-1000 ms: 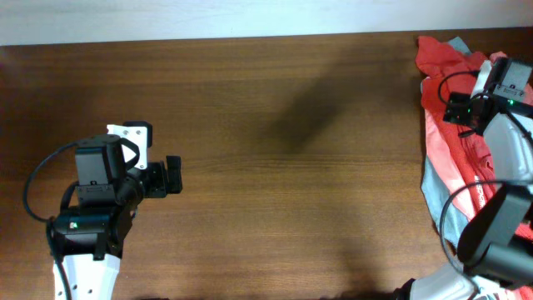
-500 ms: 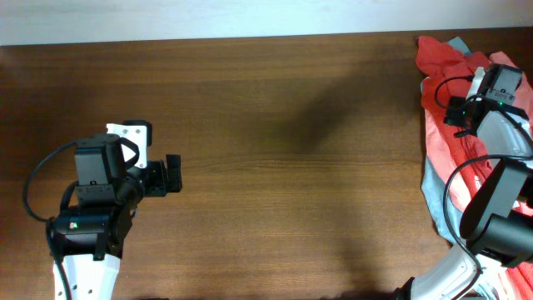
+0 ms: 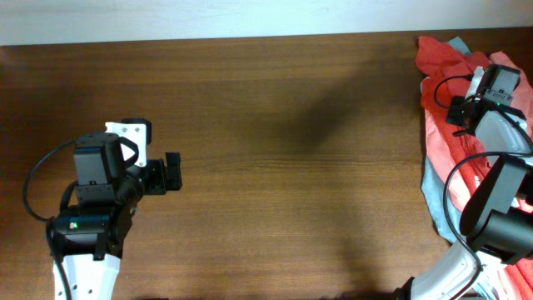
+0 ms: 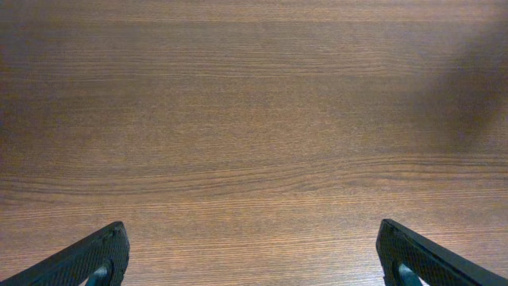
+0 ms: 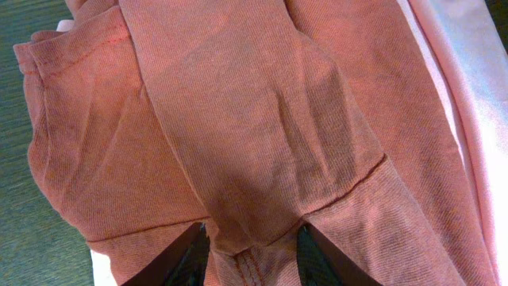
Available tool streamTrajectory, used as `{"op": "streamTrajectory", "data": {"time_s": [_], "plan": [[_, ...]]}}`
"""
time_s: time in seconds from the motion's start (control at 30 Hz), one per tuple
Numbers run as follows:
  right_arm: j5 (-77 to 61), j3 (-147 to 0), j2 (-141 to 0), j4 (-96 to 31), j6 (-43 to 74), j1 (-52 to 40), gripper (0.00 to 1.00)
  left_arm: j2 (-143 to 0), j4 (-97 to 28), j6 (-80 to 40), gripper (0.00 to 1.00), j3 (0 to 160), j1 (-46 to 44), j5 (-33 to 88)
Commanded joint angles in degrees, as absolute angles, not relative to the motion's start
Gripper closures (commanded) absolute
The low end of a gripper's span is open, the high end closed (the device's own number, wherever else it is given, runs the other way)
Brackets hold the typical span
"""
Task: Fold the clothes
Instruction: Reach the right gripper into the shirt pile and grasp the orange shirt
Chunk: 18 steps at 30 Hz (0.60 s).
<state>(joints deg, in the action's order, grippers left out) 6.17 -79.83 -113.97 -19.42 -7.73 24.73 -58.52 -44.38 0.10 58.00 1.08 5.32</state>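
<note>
Right hand edged toward 1 o'clock, now closing on a fold of the salmon garment in the clothes pile at 3 o'clock on the worktop, likely to drag it centre; left hand waits at 9 o'clock, fingers apart.

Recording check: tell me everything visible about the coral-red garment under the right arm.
The coral-red garment is a fine-ribbed knit with stitched hems and a seam. It is crumpled and not yet folded. It lies heaped at the right end of the table, with grey cloth and pale pink cloth beside it. The right gripper presses into it, with a fold bunched between its fingers and creases running toward them.
</note>
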Motion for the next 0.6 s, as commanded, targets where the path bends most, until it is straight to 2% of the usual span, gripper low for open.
{"op": "streamTrajectory", "data": {"time_s": [0.0, 0.2, 0.3, 0.33, 0.43, 0.57], "plan": [[6.28, -80.79, -115.26, -19.03, -7.51, 24.73, 0.59, -58.50, -44.18, -0.47, 0.01, 59.31, 0.89, 5.10], [6.28, -80.79, -117.16, -19.00, -7.49, 24.73, 0.59, -58.50, -44.18, -0.45, 0.01, 59.31, 0.89, 5.10], [6.28, -80.79, -117.19, -18.72, -7.49, 24.73, 0.68, -58.50, -44.18, -0.45, 0.01, 59.31, 0.89, 5.10], [6.31, -80.79, -117.19, -18.59, -7.51, 24.73, 0.75, -58.50, -44.16, -0.45, 0.01, 59.31, 0.89, 5.10], [6.28, -80.82, -117.08, -18.59, -7.49, 24.73, 0.87, -58.50, -44.14, -0.47, 0.01, 59.31, 0.89, 5.10], [6.28, -80.82, -116.07, -18.61, -7.46, 24.73, 0.88, -58.50, -44.12, -0.45, 0.01, 59.31, 0.89, 5.10]]}}
